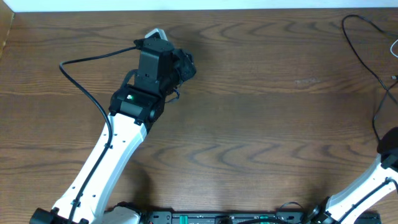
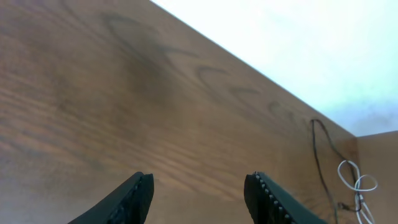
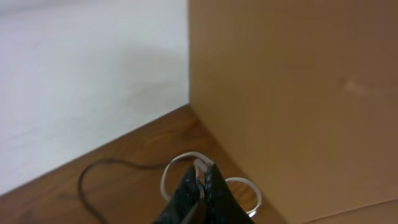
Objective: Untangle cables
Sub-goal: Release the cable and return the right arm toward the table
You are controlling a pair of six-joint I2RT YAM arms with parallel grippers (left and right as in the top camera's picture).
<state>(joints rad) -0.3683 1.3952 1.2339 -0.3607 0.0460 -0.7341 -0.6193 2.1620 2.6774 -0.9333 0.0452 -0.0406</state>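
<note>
**A:** Where are the cables now?

**B:** The white cable (image 3: 185, 156) lies in small loops at the far right corner of the table (image 1: 261, 124), just beside a brown upright panel (image 3: 298, 93). The black cable (image 3: 115, 163) curves close beside it on the side away from the panel. In the overhead view it runs along the right edge, mostly from the far side toward the near side.

**A:** Which arm is nearer to them?

**B:** The right one, clearly. The right gripper (image 3: 200, 180) has its fingers pressed together. One white loop shows on each side of them, but the gripper is well above the white cable and does not hold it. I cannot tell whether the black cable crosses the white one below the fingers, because the fingers hide that place.

**A:** And the left side?

**B:** The left gripper (image 2: 199, 180) is half open with nothing between its fingers. It hangs over bare wood, well apart from the cables. In its own camera they are small, far ahead and to the right.

**A:** So what does the next move depend on?

**B:** In my opinion, on direction. The black cable lies on the open side and the panel blocks the other side. To help, the left arm must travel right across the table, toward the black cable.
</note>
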